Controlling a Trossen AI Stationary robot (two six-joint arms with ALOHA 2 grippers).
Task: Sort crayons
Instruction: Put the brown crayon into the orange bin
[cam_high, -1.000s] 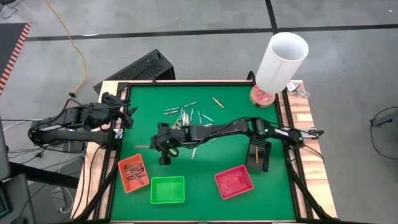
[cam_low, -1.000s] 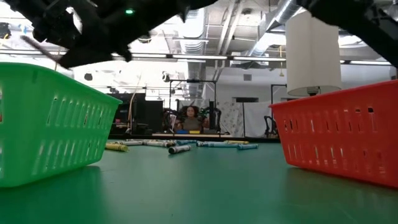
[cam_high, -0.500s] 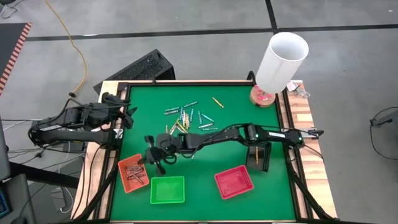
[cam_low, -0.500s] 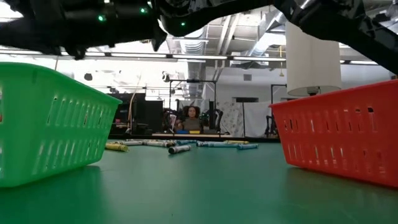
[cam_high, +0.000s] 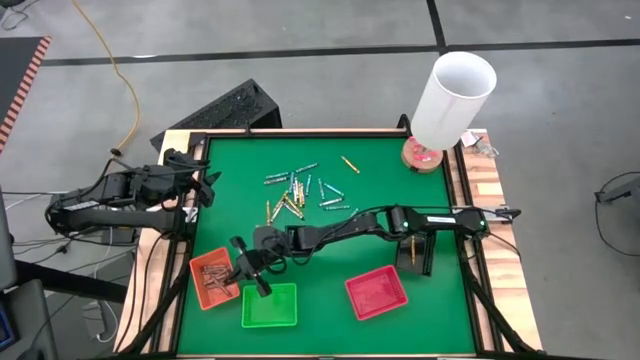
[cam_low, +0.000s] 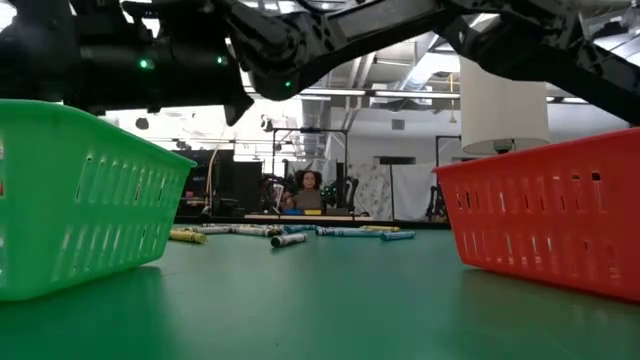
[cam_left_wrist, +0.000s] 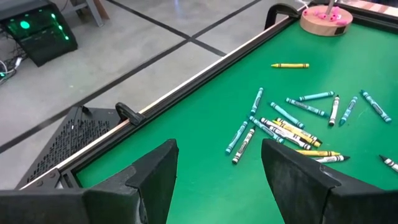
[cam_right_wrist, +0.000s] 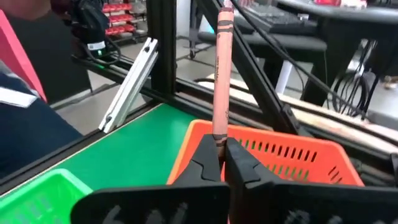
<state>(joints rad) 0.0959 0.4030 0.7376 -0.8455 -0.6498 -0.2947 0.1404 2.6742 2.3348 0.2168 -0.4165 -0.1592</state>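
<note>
Reddish-brown crayon (cam_right_wrist: 221, 74) pinched in right fingers (cam_right_wrist: 239, 165), now apparently nearer orange tray (cam_right_wrist: 292, 155)

Right arm is stretched way out across the table, its right gripper (cam_right_wrist: 222, 163) down at the front-left, fingers pinched tight on a crayon (cam_right_wrist: 221, 74). Left arm sits folded at the left edge, probably parked, left gripper (cam_left_wrist: 219, 174) about half open.

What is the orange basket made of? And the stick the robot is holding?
The orange basket looks like molded plastic: smooth, slightly shiny, with slotted walls. The stick pinched in the right end effector looks like a wax crayon in a matte paper wrapper with dark printed bands, though the wax itself is hard to see.
</note>
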